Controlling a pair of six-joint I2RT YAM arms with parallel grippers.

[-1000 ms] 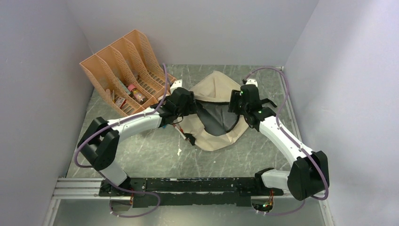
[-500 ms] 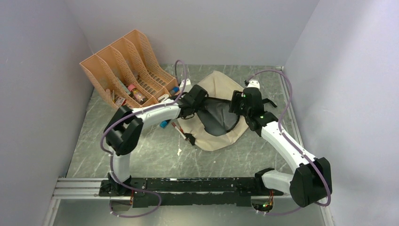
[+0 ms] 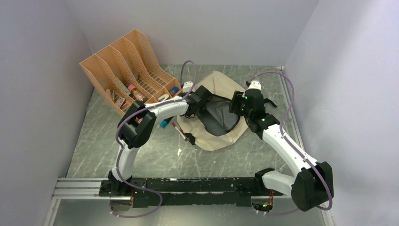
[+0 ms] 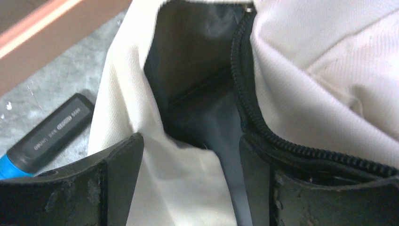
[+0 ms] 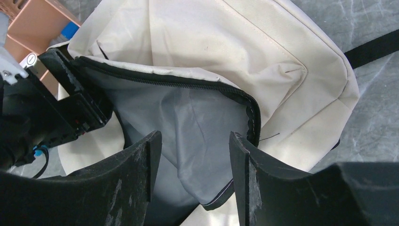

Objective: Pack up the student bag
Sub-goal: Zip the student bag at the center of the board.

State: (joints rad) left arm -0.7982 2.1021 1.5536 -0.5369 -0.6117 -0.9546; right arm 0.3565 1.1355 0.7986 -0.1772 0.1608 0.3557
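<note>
**Left gripper [image 4: 190,148] and right gripper [image 5: 195,139] both gaping at the student bag [image 3: 219,137] mouth, nothing clamped**

Student bag lies flat on the table between the two wrists, unzipped, with its dark lining [image 5: 188,117] showing. Left jaws are wide apart and straddle the left rim; cream fabric and lining sit between them, not pinched. Right jaws are part-spread over the opening beside the zipper [image 5: 197,85], holding nothing.

Risks:
- The cloth is soft, so closing here may catch one layer only. It may also catch both walls together and shut the mouth instead of spreading it.
- Fabric could slip and let the opening sag.
- Wrists sit near each other across the mouth, so they could clash if either swings inward.
- Marker [image 4: 51,127] just beside the bag's left edge and pen [image 3: 179,131] near it could get knocked away.

Orange file organizer [image 3: 117,63] stands further left, apart.
</note>
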